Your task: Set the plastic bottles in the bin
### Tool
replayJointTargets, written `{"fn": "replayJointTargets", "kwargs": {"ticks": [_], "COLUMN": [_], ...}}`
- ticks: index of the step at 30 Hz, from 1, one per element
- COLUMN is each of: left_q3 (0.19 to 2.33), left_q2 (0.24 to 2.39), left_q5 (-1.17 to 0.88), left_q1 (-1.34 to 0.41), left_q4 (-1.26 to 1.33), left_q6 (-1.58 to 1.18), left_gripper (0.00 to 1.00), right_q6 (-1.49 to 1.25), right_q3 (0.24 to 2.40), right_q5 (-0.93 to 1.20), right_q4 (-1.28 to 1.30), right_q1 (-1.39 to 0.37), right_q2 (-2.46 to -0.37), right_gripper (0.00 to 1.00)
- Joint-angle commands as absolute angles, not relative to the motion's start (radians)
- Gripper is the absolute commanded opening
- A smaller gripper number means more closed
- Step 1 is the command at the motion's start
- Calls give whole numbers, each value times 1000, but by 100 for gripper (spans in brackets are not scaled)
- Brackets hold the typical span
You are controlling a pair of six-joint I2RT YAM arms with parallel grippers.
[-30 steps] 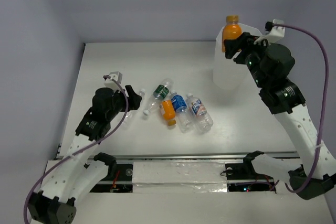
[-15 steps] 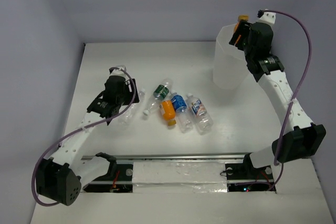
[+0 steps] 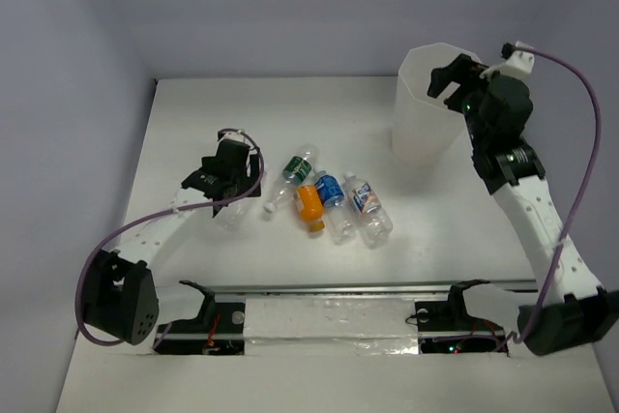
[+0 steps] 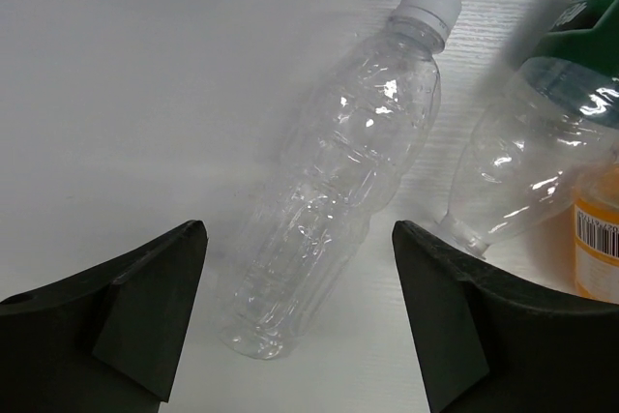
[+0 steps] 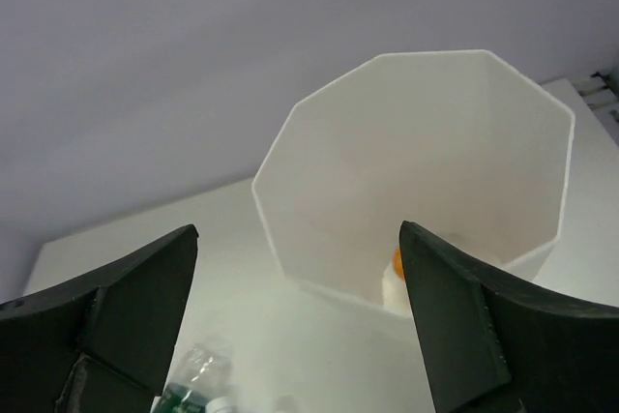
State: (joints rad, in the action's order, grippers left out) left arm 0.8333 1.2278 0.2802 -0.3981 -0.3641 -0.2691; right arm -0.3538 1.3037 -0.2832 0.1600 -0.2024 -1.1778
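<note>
The left fingers (image 4: 145, 307) stand spread, gripping nothing, either side of a clear bottle (image 4: 338, 181) on the bench (image 4: 145, 65), with four more bottles (image 3: 334, 195) beside it. Farther off, the right fingers (image 5: 126, 307) hang released and empty above the bin (image 5: 319, 171), which shows an orange bottle (image 5: 397, 262) at its bottom. By my reckoning, one is in and five are left.

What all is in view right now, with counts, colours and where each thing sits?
Bin: one, translucent white, far right of table.
Orange item: one, inside the bin, mostly hidden.
Clear bottle: one, unlabelled, white cap, lying left of the cluster.
Green-label bottle: one, lying mid-table.
Orange bottle: one, lying beside it.
Blue-label bottle: one, next to the right.
White-red bottle: one, rightmost of the cluster.
Table: one, white.
Arms: two, white and black.
Left gripper: black, open, over the clear bottle.
Right gripper: black, open, above the bin.
</note>
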Motion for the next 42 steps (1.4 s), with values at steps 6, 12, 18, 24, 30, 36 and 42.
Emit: {"fn": "replayJointTargets", "kwargs": {"ticks": [6,12,18,24,30,36,42], "left_q3": [911,937,972,993,1020,1028,1117], "left_q2": [1345,1446,1544,1562,1643,1561,1332], "left_q5": [284,258,274,345,350,405,506], "left_q1": [-400,-400,-400,-400,-400,-391,-391], "left_q4": [-371,-373,-380,-391,-411,-419,-436], "left_q6": [-233,-222,-219,-232,-232,-241,-255], "left_gripper": [77,77,73,55,56,46,43], "right_q6": [-431,-431,-437,-430,-431,-426,-431], "right_q3": [1075,1005,962,925,916,904,899], "right_q5": [-103,-42,-14,-12,-9,-9,23], "right_q4": [-12,-18,-40,-55,-64,-67,-75], "right_q1": [-222,-232,-290,-304,-304,-304,-304], "right_q2": [-907,-890,-894,-882,-870,-856,-854], "right_gripper": [92,92,92,90,90,90,90]}}
